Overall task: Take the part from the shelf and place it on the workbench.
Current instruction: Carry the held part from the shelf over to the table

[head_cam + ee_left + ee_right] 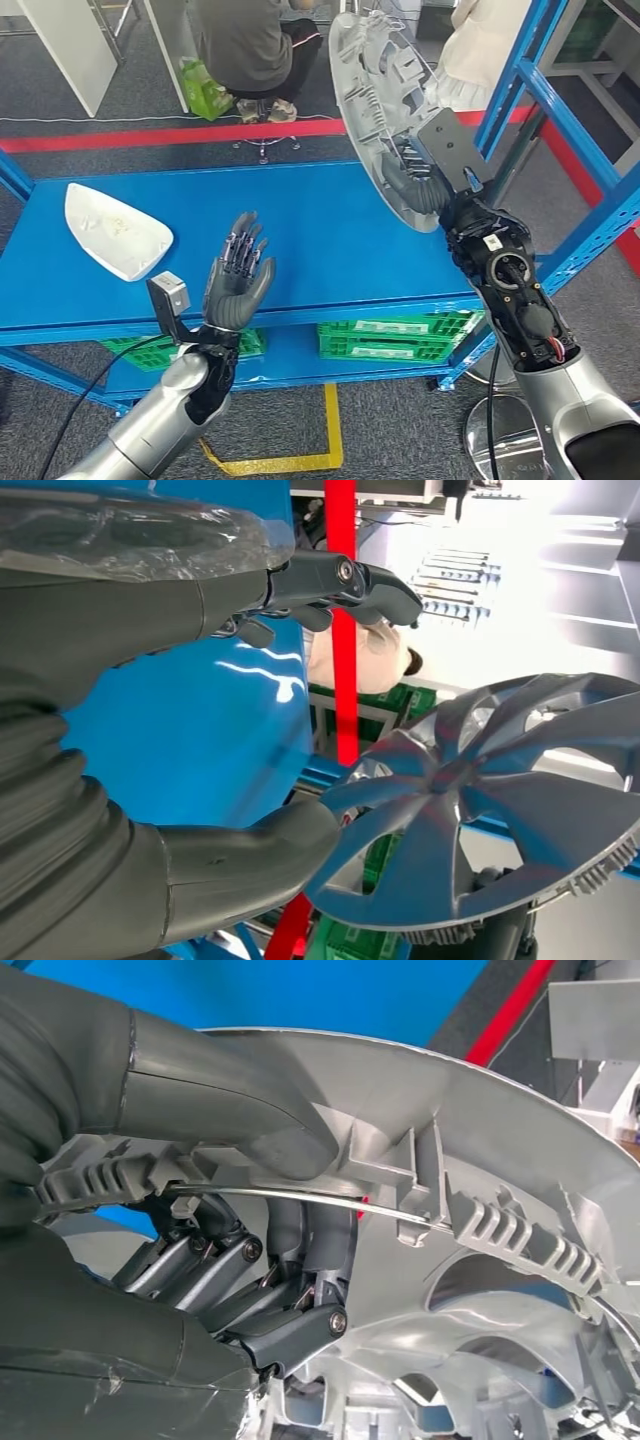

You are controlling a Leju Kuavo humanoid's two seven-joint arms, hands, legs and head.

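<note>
No text, brand or number can be read in these pictures. The only label-like thing is a small white sticker (493,241) on the black wrist of the right arm, in the head view — its print is too small to make out. The green crates (392,338) under the front edge of the blue shelf (317,240) carry pale strips along their rims, but no letters show on them. The red line (173,134) and the yellow line (332,420) on the floor are plain tape marks — without words or figures.
</note>
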